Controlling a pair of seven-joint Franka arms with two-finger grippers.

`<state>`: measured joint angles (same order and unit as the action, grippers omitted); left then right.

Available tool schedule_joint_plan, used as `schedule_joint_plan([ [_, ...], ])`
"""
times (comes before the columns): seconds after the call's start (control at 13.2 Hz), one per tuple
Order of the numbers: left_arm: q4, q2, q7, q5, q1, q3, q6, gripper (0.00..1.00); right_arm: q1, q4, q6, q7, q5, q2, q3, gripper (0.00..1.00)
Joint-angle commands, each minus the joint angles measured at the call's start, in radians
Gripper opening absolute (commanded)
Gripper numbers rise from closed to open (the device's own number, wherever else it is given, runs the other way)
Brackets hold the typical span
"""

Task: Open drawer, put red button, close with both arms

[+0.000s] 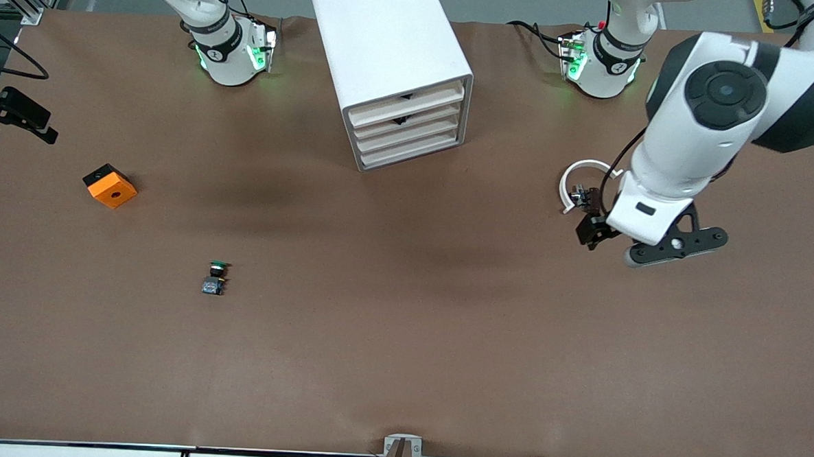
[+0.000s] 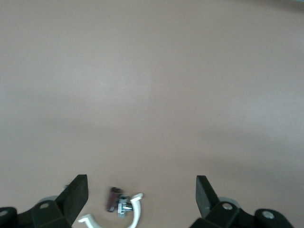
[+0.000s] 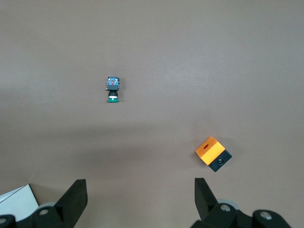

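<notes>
The white cabinet [image 1: 387,56] stands at the robots' side of the table, between the two arm bases. Its drawer [image 1: 415,121], second from the top, is shut like the others. The red button [image 1: 577,195] lies on its side against a white curved ring [image 1: 577,173], toward the left arm's end of the table. It also shows in the left wrist view [image 2: 114,199]. My left gripper [image 1: 594,228] hangs open and empty well above the table beside the button, whose cap lies between the fingers in the left wrist view [image 2: 141,197]. My right gripper [image 3: 140,197] is open and empty, high over the table.
The green button [image 1: 216,275] lies toward the right arm's end, also in the right wrist view [image 3: 113,90]. An orange box [image 1: 110,186] with a black base sits nearer that end's edge, seen too in the right wrist view [image 3: 213,153]. My right gripper [image 1: 13,115] juts in there.
</notes>
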<state>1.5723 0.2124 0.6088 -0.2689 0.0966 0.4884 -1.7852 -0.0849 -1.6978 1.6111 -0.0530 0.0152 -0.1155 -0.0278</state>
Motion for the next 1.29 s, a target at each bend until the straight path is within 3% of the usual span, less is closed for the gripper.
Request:
schedule_joint_plan([
  [0.0, 0.002, -0.05, -0.099, 0.004, 0.035, 0.01, 0.064, 1.0, -0.009, -0.029, 0.01, -0.004, 0.009, -0.03, 0.006, 1.0],
  [0.23, 0.003, -0.126, -0.26, 0.094, 0.078, -0.022, 0.107, 1.0, -0.009, -0.029, 0.012, -0.004, 0.011, -0.03, 0.006, 1.0],
  [0.53, 0.034, -0.231, -0.505, 0.217, 0.005, -0.226, 0.182, 1.0, -0.009, -0.029, 0.01, -0.004, 0.011, -0.03, 0.006, 1.0],
  [0.68, 0.035, -0.263, -0.543, 0.22, -0.055, -0.316, 0.229, 1.0, -0.009, -0.029, 0.01, -0.004, 0.009, -0.03, 0.006, 1.0],
  [0.98, 0.106, -0.355, -0.604, 0.266, -0.107, -0.421, 0.283, 1.0, -0.009, -0.029, 0.009, -0.004, 0.011, -0.03, 0.006, 1.0],
  [1.21, 0.176, -0.425, -0.612, 0.269, -0.136, -0.455, 0.283, 1.0, -0.009, -0.029, 0.006, -0.002, 0.011, -0.03, 0.008, 1.0],
])
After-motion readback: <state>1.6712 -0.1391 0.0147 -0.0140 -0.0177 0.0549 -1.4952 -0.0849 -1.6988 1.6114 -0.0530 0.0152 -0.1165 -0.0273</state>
